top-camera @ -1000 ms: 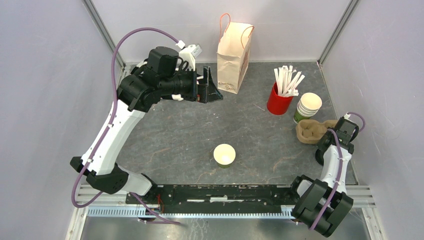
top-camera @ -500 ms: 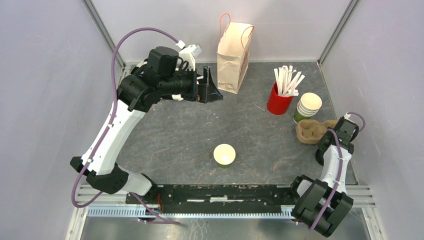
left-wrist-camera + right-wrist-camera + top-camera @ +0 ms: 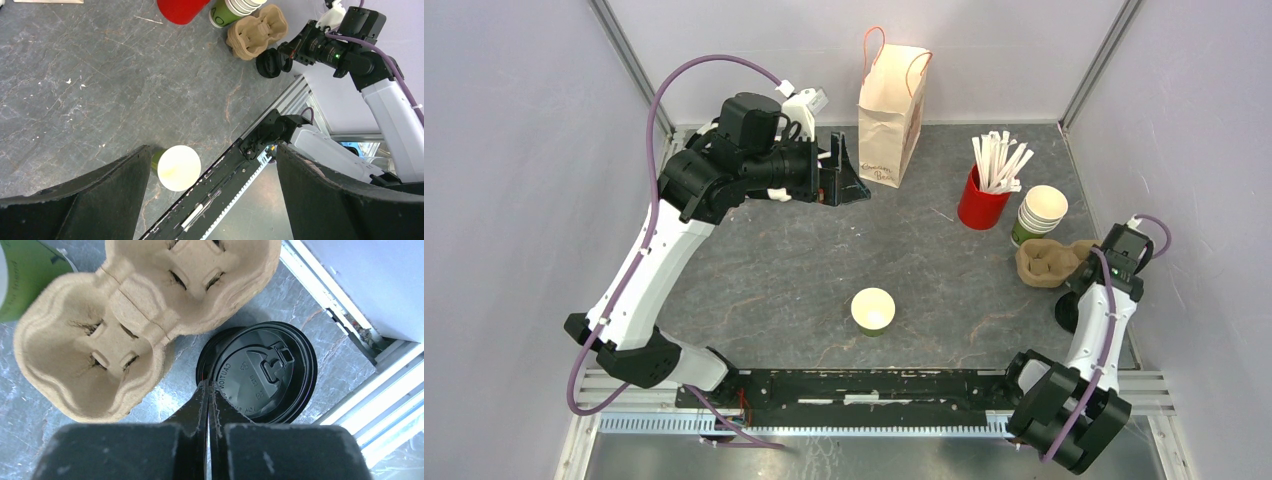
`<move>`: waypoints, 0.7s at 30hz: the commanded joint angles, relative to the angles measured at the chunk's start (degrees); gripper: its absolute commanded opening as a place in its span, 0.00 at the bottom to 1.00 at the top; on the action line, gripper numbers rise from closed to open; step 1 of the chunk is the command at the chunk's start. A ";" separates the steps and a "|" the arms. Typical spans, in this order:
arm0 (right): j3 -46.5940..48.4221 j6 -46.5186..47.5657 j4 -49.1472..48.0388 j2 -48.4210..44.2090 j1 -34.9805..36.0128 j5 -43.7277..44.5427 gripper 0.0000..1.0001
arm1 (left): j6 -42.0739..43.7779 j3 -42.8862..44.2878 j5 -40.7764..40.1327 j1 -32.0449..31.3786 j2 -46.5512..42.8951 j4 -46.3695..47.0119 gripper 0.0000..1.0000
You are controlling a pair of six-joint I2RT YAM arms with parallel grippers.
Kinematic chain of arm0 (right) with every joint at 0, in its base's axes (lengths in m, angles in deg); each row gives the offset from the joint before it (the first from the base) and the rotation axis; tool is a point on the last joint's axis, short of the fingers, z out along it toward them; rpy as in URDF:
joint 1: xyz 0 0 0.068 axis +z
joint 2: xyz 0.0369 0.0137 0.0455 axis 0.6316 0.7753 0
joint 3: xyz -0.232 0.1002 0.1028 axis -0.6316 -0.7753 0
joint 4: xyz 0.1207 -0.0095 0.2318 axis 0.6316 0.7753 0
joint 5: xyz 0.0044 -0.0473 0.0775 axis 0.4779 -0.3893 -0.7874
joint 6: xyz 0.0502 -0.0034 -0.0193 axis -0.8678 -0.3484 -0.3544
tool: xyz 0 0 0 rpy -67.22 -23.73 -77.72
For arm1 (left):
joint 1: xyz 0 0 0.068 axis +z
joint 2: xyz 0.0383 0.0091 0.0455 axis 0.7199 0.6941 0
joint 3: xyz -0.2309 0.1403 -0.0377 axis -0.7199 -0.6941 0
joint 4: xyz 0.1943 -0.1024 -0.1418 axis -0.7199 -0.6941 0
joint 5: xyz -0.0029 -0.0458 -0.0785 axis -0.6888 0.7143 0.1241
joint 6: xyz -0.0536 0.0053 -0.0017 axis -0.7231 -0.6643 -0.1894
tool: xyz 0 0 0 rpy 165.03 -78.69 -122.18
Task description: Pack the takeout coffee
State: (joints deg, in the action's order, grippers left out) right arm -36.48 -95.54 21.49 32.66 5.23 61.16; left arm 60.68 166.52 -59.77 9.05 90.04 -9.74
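No lidded takeout coffee is in view. A lone green paper cup (image 3: 873,310) (image 3: 178,167) stands lidless mid-table, its cream inside showing. At the right edge lies a round black lid (image 3: 262,372) (image 3: 1065,311) (image 3: 270,62), with a second dark rim showing under it. My right gripper (image 3: 208,385) (image 3: 1079,291) is shut, pinching the left rim of the top lid. My left gripper (image 3: 848,181) (image 3: 212,148) hangs wide open and holds nothing, high at the back left beside the paper bag (image 3: 891,110).
A tan cardboard cup carrier (image 3: 1049,262) (image 3: 125,330) lies right beside the lid. Behind it stand a stack of lidless green cups (image 3: 1038,214) and a red cup of white sticks (image 3: 982,203). The table's right rail (image 3: 350,340) runs close to the lid.
My right gripper's fingers have closed the last bit onto the lid's rim, and its wrist has shifted slightly back and to the right. The left arm has not moved.
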 commanded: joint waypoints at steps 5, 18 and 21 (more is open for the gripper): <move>8.35 -2.56 3.57 -0.12 0.30 2.04 0.00 | 1.51 0.88 1.15 -0.19 -1.14 2.78 1.00; 26.82 -2.58 -6.61 2.96 10.62 -25.35 0.00 | 0.29 1.04 -0.28 -0.03 0.16 2.74 1.00; 29.60 -6.18 -11.61 5.08 15.04 -34.78 0.00 | -1.38 1.87 -0.67 0.29 1.02 2.77 1.00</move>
State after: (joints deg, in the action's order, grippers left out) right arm -11.39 -97.82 19.33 35.59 15.96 42.83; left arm 60.63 166.52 -59.53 9.05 90.15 -9.06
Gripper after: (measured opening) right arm 0.006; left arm 0.994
